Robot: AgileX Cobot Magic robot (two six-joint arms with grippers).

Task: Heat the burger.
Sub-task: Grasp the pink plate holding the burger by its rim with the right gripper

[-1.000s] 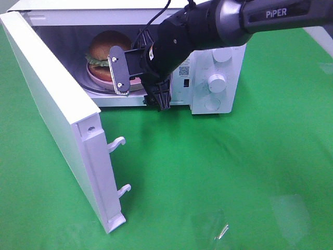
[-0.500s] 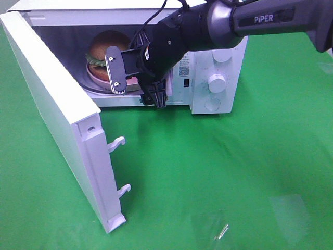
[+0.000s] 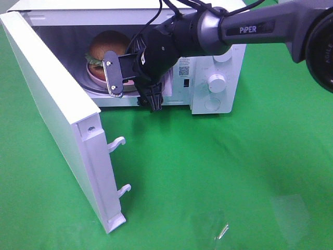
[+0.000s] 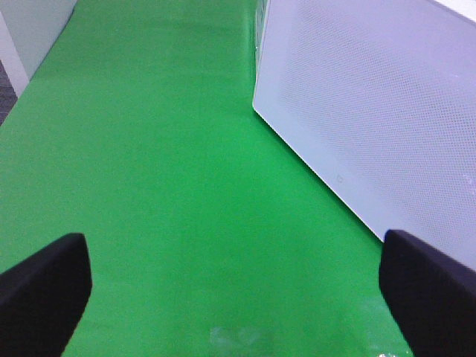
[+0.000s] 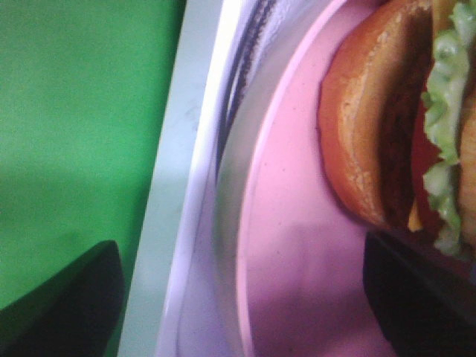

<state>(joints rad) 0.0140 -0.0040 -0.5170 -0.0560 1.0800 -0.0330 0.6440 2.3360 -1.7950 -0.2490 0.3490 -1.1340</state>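
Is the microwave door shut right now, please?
No, the door stands swung wide open, with the burger on its plate visible inside.

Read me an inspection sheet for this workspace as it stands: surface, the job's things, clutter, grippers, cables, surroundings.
Surface: green cloth covers the table, with faint glossy patches near the front.
Job's things: burger sits on the pink plate inside the microwave; its door stands wide open.
Clutter: one small shiny scrap on the cloth, too small to identify.
Grippers: right gripper is at the microwave's mouth by the plate's rim, open and holding nothing; left gripper is open and empty above the cloth, beside the door's outer face.
Cables: black cable runs up from the right arm's wrist.
Surroundings: pale panel beyond the cloth's edge.
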